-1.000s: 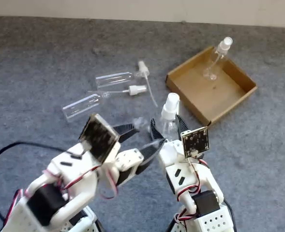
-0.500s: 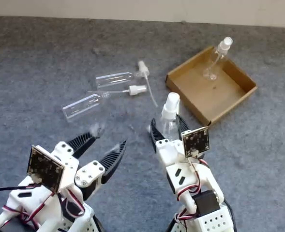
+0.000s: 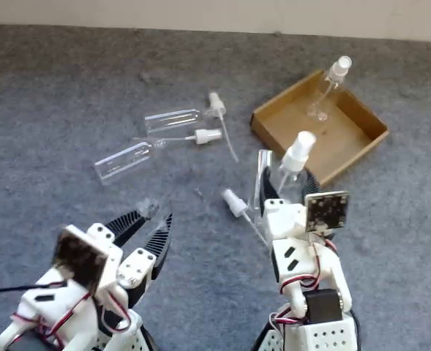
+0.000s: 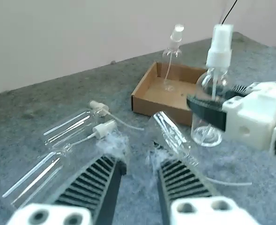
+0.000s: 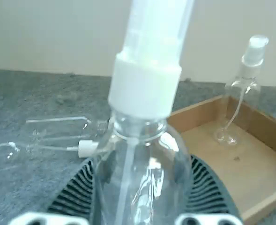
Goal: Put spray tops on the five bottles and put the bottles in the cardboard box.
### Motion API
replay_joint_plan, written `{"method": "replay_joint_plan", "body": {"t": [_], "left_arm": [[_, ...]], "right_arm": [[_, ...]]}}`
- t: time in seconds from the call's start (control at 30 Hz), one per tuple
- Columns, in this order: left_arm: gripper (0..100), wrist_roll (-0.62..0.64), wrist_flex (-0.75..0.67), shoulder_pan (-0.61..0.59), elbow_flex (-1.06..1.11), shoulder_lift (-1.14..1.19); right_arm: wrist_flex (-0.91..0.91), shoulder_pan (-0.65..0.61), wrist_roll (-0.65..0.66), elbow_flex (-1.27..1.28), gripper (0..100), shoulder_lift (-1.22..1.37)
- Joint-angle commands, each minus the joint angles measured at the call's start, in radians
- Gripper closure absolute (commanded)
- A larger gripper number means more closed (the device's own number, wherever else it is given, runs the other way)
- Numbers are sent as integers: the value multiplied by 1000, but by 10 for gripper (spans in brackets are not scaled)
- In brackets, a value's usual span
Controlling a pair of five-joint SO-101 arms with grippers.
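1 capped bottle (image 3: 325, 91) upright inside cardboard box (image 3: 347, 157). Right gripper (image 3: 285, 183) clenched on 2nd capped bottle (image 3: 297, 150), just beside box. Left gripper (image 3: 155, 216) empty, nearly closed, above carpet (image 3: 69, 88). Uncapped bottles (image 3: 171, 119) lying on carpet.
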Motion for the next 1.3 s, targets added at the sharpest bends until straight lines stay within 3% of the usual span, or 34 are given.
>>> {"method": "replay_joint_plan", "body": {"t": [0.0,0.1,0.23,0.43,0.63,0.77,1.0,1.27], "left_arm": [[944,-12,0,-18,47,-13],[944,-12,0,-45,50,-13],[944,-12,0,-205,54,-13],[944,-12,-46,-383,176,-13],[944,-6,-219,-443,332,-13],[941,-6,-247,-443,387,-13],[944,-9,-212,-450,384,-13],[944,-5,-215,-576,397,-13]], "right_arm": [[2,44,0,-127,906,-4],[24,50,0,-180,906,-4],[64,50,0,-277,906,10],[64,50,0,-456,906,266],[59,47,0,-610,906,545],[45,45,0,-641,906,591],[-286,50,0,-559,906,697],[-562,51,0,-538,906,974]]}}
